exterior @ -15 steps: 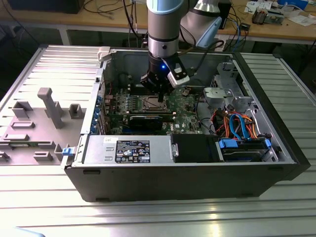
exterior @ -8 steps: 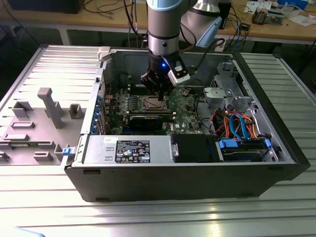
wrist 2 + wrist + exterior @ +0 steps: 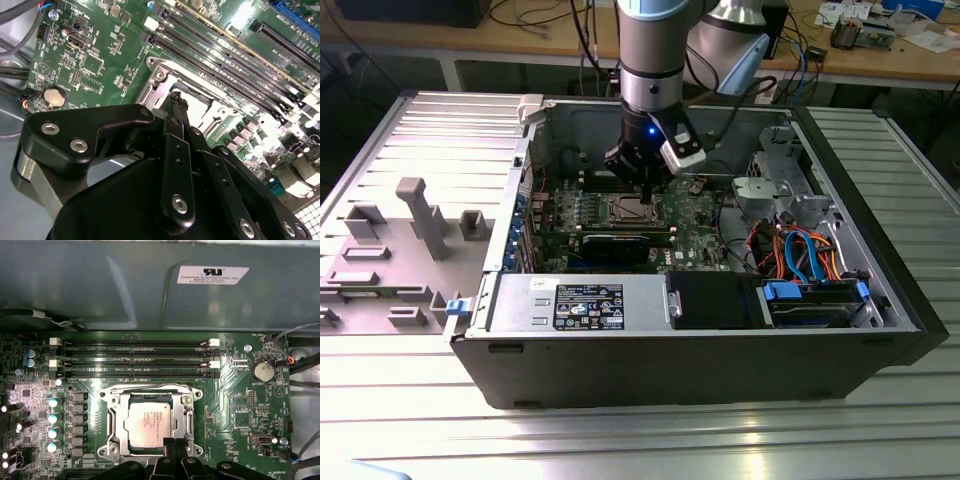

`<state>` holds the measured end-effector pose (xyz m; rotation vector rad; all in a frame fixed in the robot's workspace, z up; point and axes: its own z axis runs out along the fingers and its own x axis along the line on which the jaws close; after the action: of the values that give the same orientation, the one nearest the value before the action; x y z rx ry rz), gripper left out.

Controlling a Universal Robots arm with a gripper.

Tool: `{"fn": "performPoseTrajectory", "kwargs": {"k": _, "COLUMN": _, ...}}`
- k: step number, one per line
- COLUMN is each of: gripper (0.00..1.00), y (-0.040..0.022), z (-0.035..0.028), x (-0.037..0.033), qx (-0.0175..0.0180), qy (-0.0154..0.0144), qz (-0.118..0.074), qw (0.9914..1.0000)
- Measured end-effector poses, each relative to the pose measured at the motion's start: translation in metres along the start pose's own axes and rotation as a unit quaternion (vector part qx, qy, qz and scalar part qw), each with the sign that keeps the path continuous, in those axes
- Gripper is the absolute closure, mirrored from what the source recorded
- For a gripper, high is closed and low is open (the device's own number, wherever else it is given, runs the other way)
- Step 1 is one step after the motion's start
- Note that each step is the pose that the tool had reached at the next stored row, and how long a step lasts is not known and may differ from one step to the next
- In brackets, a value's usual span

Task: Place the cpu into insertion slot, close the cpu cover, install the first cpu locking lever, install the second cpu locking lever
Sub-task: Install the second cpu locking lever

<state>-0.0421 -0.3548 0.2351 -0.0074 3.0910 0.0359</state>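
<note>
The cpu (image 3: 150, 422) lies flat, silver top up, in the insertion slot (image 3: 106, 447) of the green motherboard (image 3: 235, 410). The cpu cover (image 3: 116, 412) is down around it, its window framing the chip. My gripper (image 3: 175, 442) hangs at the socket's edge nearest the wrist, fingers together with nothing seen between them. In the second wrist view the black fingertips (image 3: 176, 97) sit just above the socket's silver rim (image 3: 157, 75). In the exterior view the gripper (image 3: 646, 190) stands inside the open computer case, right over the socket (image 3: 630, 208).
Long black memory slots (image 3: 135, 360) run beside the socket, and a coin battery (image 3: 262, 371) sits further along the board. A black card (image 3: 615, 245), a power supply box (image 3: 580, 300) and a drive cage with cables (image 3: 800, 250) crowd the case. Its walls (image 3: 570, 125) close round.
</note>
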Motion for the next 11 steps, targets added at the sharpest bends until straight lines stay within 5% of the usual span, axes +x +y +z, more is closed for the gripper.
{"fn": "performPoseTrajectory", "kwargs": {"k": 7, "gripper": 0.89, "y": -0.0051, "z": 0.0005, "x": 0.0001, "qx": 0.0002, "qy": 0.0001, "qz": 0.0, "qw": 1.0}}
{"fn": "performPoseTrajectory", "kwargs": {"k": 11, "gripper": 0.89, "y": -0.0052, "z": -0.0052, "x": -0.0002, "qx": 0.0, "qy": 0.0, "qz": 0.0, "qw": 1.0}}
